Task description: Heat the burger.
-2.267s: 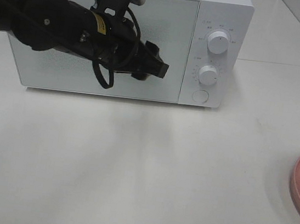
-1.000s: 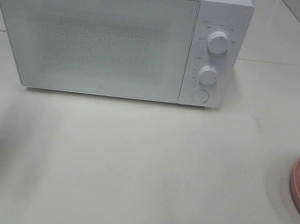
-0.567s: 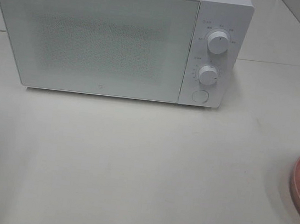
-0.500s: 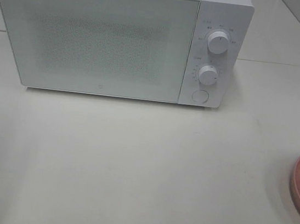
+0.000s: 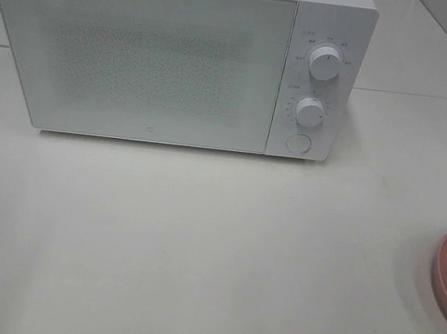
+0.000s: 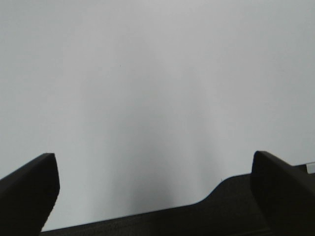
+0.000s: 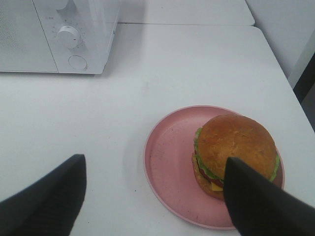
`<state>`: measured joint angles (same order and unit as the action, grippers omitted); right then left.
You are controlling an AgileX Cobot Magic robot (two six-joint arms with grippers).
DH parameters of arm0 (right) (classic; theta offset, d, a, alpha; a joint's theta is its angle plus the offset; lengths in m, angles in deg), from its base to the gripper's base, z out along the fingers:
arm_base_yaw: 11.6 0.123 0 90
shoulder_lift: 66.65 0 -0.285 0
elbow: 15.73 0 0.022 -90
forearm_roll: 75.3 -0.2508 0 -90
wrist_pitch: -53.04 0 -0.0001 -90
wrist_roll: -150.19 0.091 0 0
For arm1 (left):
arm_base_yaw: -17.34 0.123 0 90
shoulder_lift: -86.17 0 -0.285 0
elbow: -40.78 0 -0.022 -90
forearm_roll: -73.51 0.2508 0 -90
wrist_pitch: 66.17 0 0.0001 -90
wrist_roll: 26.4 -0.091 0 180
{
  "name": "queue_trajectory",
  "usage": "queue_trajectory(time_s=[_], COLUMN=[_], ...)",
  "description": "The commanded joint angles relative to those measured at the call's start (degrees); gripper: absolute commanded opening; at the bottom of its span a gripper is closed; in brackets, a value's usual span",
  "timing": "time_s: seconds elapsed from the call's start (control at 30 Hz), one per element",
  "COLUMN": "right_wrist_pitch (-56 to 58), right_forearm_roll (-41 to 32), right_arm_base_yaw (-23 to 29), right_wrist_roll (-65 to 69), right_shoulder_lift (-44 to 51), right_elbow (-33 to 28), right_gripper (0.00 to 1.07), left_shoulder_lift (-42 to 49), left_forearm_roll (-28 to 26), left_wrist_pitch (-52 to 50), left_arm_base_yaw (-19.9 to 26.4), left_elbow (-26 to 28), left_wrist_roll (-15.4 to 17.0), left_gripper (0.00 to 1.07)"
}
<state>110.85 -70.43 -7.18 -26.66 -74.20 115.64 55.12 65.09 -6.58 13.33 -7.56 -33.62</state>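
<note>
Right wrist view: the burger (image 7: 235, 152) sat on the pink plate (image 7: 170, 162), toward the plate's 3 o'clock side, bun dome up, lettuce frill showing. The right gripper (image 7: 152, 196) hung above the plate's near edge, its two dark fingers (image 7: 44, 196) spread wide with nothing between them; one fingertip overlapped the burger's lower corner in view, contact not confirmed. Judged a pre-grasp hover, the spread set to clear the bun.

High view: the microwave (image 5: 171, 61) stood at 12 o'clock on the white table (image 5: 195, 254), door shut, so it likely needed opening first. Only the plate's rim showed, at 4 o'clock.

Left wrist view: the left gripper (image 6: 152, 191) was fully spread over bare surface, empty, presumably parked or free for the door.
</note>
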Motion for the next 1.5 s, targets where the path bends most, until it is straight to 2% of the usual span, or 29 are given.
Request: queue_trajectory(time_s=[0.03,0.2,0.27,0.37,0.43,1.5], right_wrist_pitch=[-0.5,-0.5,-0.5,-0.5,-0.5,-0.5], right_forearm_roll=[-0.3,-0.3,-0.3,-0.3,-0.3,-0.3], right_arm_base_yaw=[-0.4,-0.4,-0.4,-0.4,-0.4,-0.4], right_wrist_roll=[-0.5,-0.5,-0.5,-0.5,-0.5,-0.4], right_shoulder_lift=[1.4,1.4,1.4,1.4,1.4,1.4], right_elbow=[-0.1,-0.1,-0.1,-0.1,-0.1,-0.1], right_gripper=[0.76,0.76,0.76,0.76,0.76,0.76], left_shoulder_lift=[6.4,13.1,18.7,20.3,24.5,25.0], left_forearm_roll=[-1.0,-1.1,-1.1,-1.0,-1.0,-1.3], left_wrist_pitch=[-0.2,-0.2,-0.2,-0.2,-0.2,-0.2], left_arm_base_yaw=[0.0,2.1,6.4,7.1,8.2,8.3], left_elbow=[-0.2,-0.2,-0.2,-0.2,-0.2,-0.3], left_wrist_roll=[0.1,0.1,0.1,0.1,0.1,0.1], left_gripper=[1.02,1.02,1.02,1.02,1.02,1.01])
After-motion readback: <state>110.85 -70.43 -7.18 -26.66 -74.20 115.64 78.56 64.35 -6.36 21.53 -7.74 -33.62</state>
